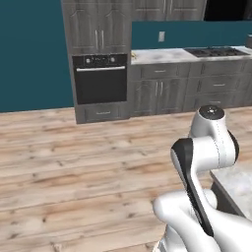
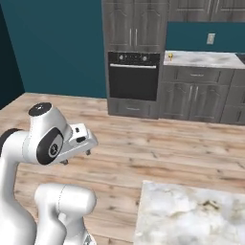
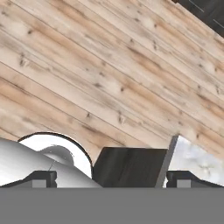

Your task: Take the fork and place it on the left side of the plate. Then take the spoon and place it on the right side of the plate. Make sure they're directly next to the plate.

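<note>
Hanging over the wooden plank floor (image 3: 87, 78), the two-finger gripper (image 3: 111, 178) stands spread wide, grasping nothing. Fork, spoon and plate: location cannot be told. Judged: both placements remain outstanding.

Even, bright rendered light; soft, slightly blurry.

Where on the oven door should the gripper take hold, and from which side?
Grip the silver bar handle across the top of the oven door. Come from the front with one jaw above and one below, because the bar runs horizontally.
</note>
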